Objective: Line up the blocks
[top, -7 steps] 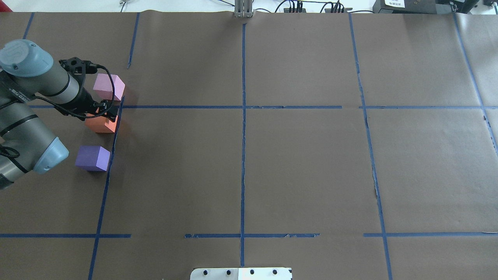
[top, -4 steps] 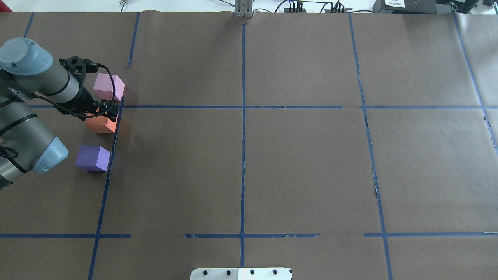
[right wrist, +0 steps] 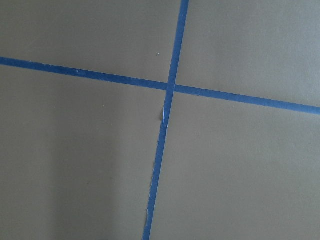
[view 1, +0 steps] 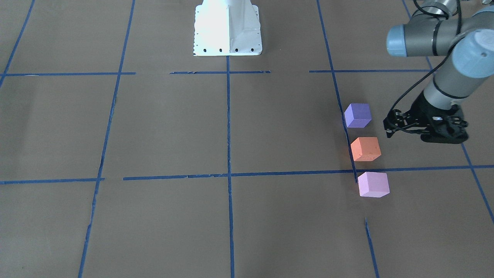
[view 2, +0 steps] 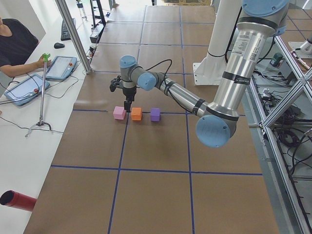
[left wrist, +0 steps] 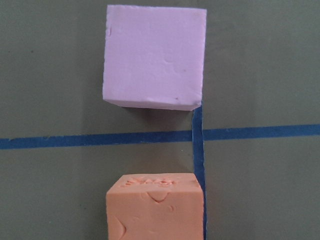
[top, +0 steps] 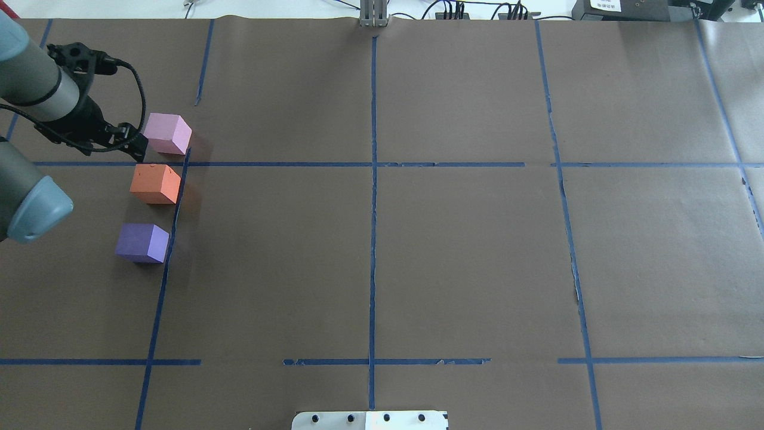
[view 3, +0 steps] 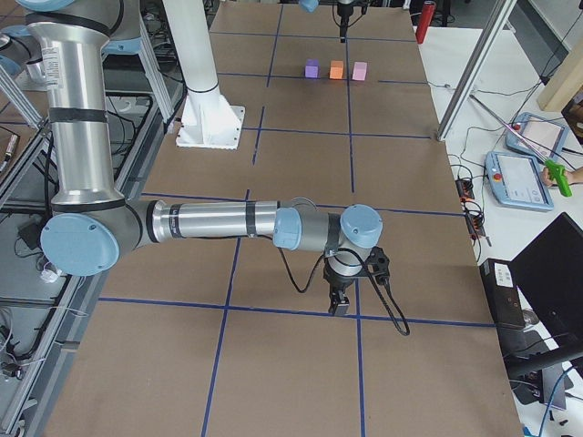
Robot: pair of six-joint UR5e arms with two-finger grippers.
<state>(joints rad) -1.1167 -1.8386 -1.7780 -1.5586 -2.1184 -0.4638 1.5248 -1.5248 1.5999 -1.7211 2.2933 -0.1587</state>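
Note:
Three cubes stand in a row along a blue tape line at the table's left: pale pink (top: 168,133), orange (top: 155,184) and violet-purple (top: 142,242). In the front-facing view they are pink (view 1: 373,184), orange (view 1: 365,148) and purple (view 1: 357,115). My left gripper (top: 136,146) is raised beside the row, left of the pink and orange cubes; it looks open and holds nothing. The left wrist view looks down on the pink cube (left wrist: 154,56) and the orange cube (left wrist: 155,206), with no fingers in sight. My right gripper (view 3: 339,306) shows only in the right side view, over bare paper; I cannot tell whether it is open.
Brown paper with blue tape grid lines (top: 372,197) covers the table. The white robot base plate (top: 370,420) is at the near edge. A metal post (top: 374,15) stands at the far edge. An operator's tablets (view 2: 61,67) lie beyond the table.
My left gripper has lifted off the orange cube and moved back to the left, away from the row. The orange cube stays on the table. The three cubes have not shifted.

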